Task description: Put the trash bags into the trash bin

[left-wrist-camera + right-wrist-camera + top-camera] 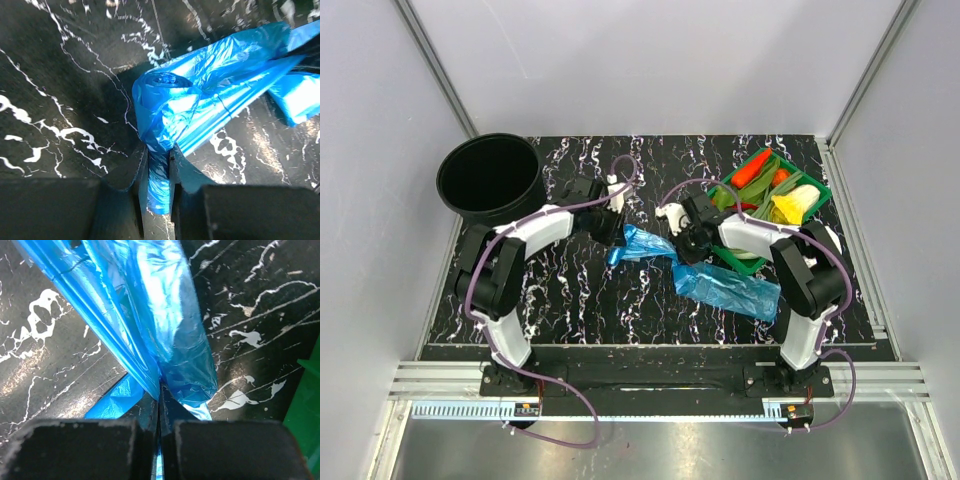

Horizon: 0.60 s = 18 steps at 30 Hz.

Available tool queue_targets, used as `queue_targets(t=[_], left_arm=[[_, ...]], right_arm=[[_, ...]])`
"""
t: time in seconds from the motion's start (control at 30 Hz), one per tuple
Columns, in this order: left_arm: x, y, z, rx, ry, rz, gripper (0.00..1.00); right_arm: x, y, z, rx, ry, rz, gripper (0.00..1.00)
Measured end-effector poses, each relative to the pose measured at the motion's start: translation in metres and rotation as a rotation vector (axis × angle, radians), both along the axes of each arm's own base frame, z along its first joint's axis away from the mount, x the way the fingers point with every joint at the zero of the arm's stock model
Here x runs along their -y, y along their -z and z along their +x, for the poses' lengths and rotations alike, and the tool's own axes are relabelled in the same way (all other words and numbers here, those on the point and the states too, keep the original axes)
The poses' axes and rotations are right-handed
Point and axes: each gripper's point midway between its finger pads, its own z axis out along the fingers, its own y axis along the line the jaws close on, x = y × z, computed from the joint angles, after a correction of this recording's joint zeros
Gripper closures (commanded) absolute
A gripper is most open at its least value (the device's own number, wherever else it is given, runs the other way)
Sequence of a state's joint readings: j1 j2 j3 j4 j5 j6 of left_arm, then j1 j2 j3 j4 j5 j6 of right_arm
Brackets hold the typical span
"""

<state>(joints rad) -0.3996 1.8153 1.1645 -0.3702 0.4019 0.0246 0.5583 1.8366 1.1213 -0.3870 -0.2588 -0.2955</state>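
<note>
Stretched bag: one of the trash bags point(642, 245) sits mid-frame in the top view, strung between both claws and well apart from the trash bin point(488, 178) in the upper left.
Second bag: the second bag point(728, 290) lies flat on the table point(570, 290), lower right of centre, with its upper-left end meeting the stretched bag at the right gripper.
Left gripper: the left gripper point(158, 160) is clamped on a twisted, rolled end of the film.
Right gripper: the right gripper point(160, 395) is pinched tight on a thin fold.
Risk: looks like both have the same bag, so if one arm heads for the bin while the other holds on, the film could tear or slip out.
Top view only: shows the bin, both bags and the green tray point(775, 195).
Wrist views only: show how much film each pinch has, which the arms hide from above.
</note>
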Motion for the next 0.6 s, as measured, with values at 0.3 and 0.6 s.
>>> queue_targets(t=[0.3, 0.6], left_arm=[[-0.007, -0.027, -0.004, 0.087, 0.007, -0.064, 1.0], [-0.031, -0.032, -0.011, 0.139, 0.007, -0.044, 1.0]], right_arm=[[0.003, 0.001, 0.009, -0.131, 0.107, 0.106, 1.0], [0.004, 0.003, 0.014, -0.188, 0.153, 0.155, 1.0]])
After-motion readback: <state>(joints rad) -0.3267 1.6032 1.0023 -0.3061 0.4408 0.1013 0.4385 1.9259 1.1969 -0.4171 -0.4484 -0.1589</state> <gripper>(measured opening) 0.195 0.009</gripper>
